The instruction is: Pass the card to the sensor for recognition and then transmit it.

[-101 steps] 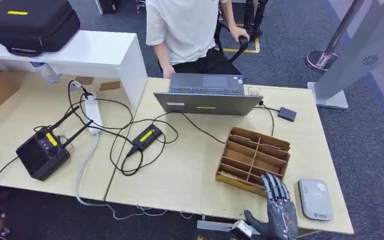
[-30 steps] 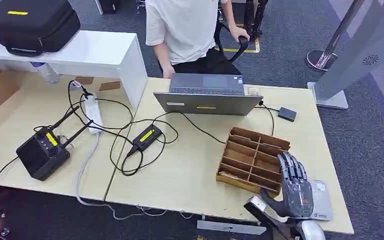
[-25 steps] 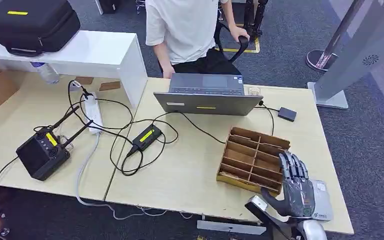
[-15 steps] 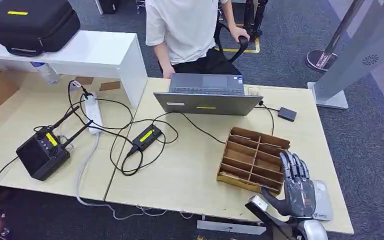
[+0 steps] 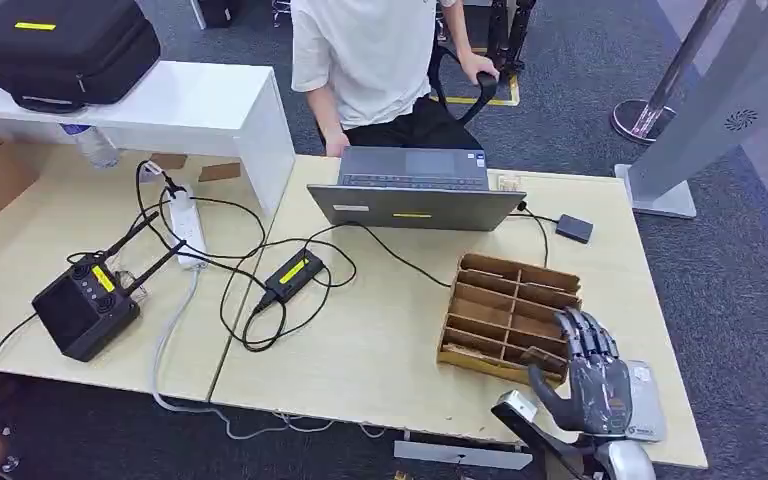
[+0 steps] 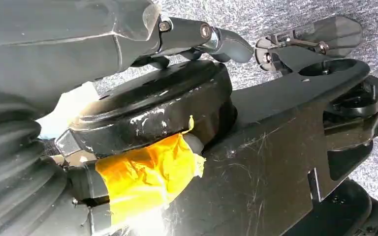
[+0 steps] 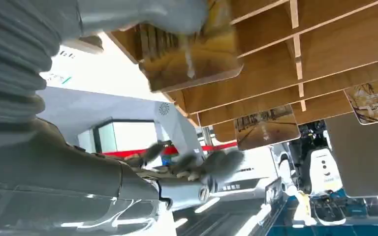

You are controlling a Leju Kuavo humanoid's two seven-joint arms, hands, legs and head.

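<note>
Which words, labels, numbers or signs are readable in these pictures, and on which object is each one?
None can be read.
Card reader: small print, too small.
Yellow stickers on the black case, laptop, radio box and adapter: no legible text.
Cards in the wooden tray: pictures, blurred.
Grey stand: round logo, no words.

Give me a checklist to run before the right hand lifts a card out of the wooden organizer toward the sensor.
1. Right hand over the near right corner of the wooden organizer: ok.
2. Thumb against the card: ok.
3. Fingers hold that card firmly: cannot tell, the wrist view is blurred.
4. Sensor lies on the table just beside the hand: ok.
5. Other cards seated in their slots: ok.
6. Person behind the laptop, away from the hand: ok.
</note>
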